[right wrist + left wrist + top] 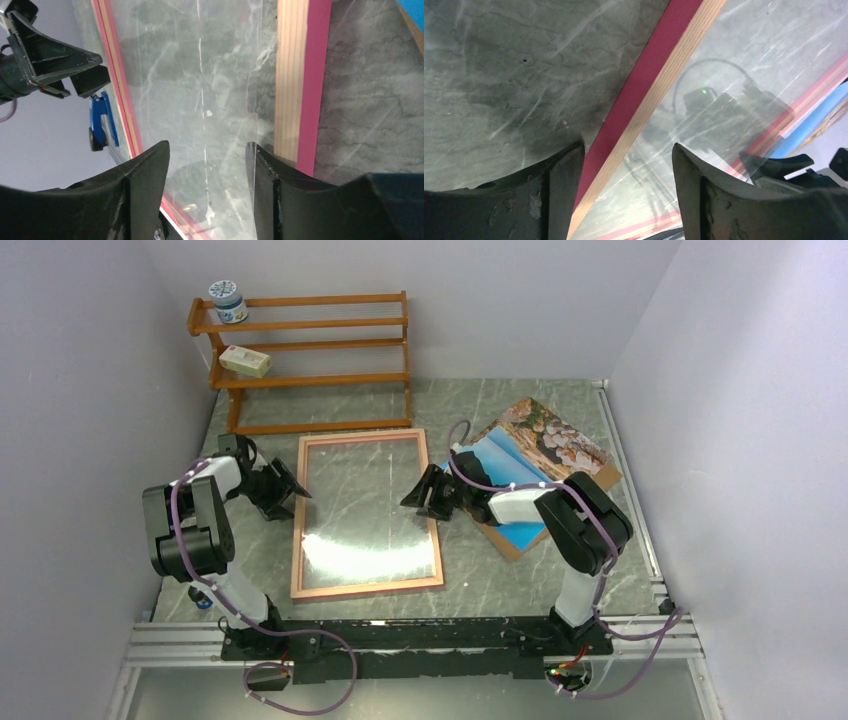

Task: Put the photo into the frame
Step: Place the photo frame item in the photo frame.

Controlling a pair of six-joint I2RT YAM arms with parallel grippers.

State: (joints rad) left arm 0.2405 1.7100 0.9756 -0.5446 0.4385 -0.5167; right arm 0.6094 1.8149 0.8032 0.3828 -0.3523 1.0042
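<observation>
Frame (366, 587): lies flat in the middle of the table (480, 580), long sides running away from the arm bases.
Frame look: thin pink rail all round, with a pale wood strip along its inner side in both wrist views (644, 95) (300, 90).
Pane: clear, shows the grey marbled tabletop through it, with a bright glare patch near the close end.
Photo (535, 440): lies picture side up to the right of the frame, apart from it, turned at an angle.
Photo look: blue sky and water across the nearer part, brown and pale rocks at the far corner; near part hidden by the right arm.
Backing sheet (610, 476): brown board beneath the photo, showing past its right and near edges.
Left gripper (295, 490): fingers spread and holding nothing, at the frame's left rail; in its wrist view (628, 150) the rail runs up between the two fingers.
Right gripper (412, 492): fingers parted and holding nothing, at the frame's right rail about midway along; in its wrist view (207, 147) the gap sits over the pane, the rail beside one finger.
Rack (310, 340): wooden, slatted, against the far wall, bearing a jar (228, 301) and a small box (245, 361).
</observation>
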